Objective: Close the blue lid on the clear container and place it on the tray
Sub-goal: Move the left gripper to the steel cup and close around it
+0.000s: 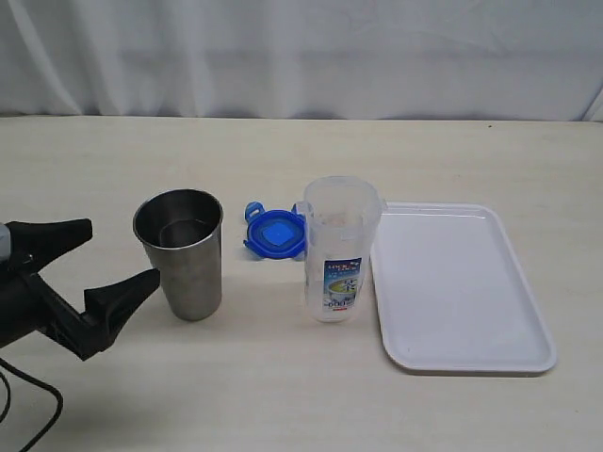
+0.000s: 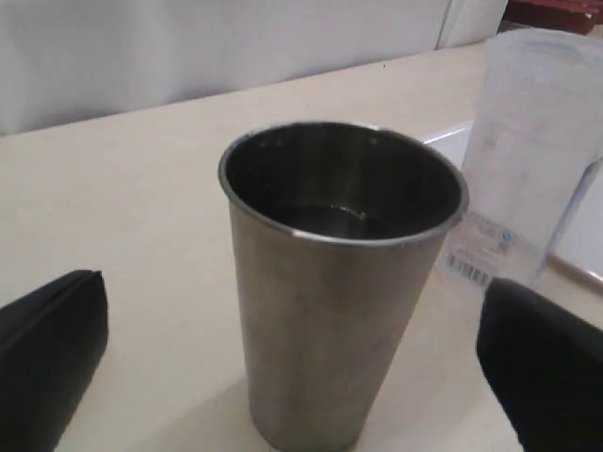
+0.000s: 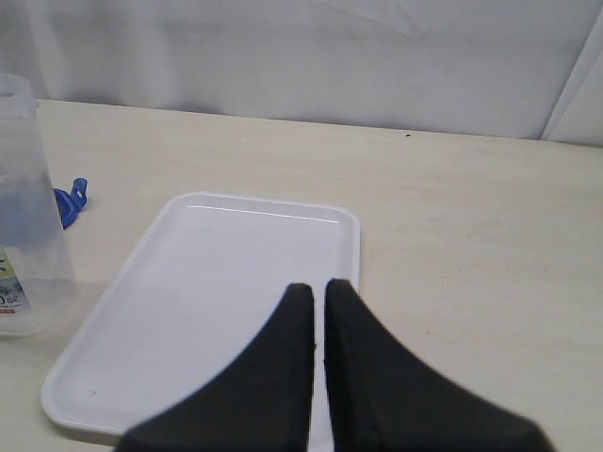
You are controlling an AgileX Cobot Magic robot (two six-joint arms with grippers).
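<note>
The clear container [image 1: 339, 250] stands upright and uncovered on the table, just left of the tray [image 1: 462, 282]. The blue lid [image 1: 274, 233] lies flat on the table behind the container's left side. My left gripper [image 1: 122, 254] is open at the left edge, its fingers spread just left of the steel cup and empty. In the left wrist view the left gripper [image 2: 292, 301] frames the cup, with the container [image 2: 528, 169] beyond it. My right gripper [image 3: 318, 287] is shut and empty, hovering over the near part of the tray [image 3: 217, 282]; it is out of the exterior view.
A tapered steel cup [image 1: 181, 252] stands between my left gripper and the lid, with something dark showing inside the cup [image 2: 339, 273]. A white curtain hangs along the table's far edge. In the right wrist view the container [image 3: 24, 207] and a bit of the lid [image 3: 68, 202] show beside the tray.
</note>
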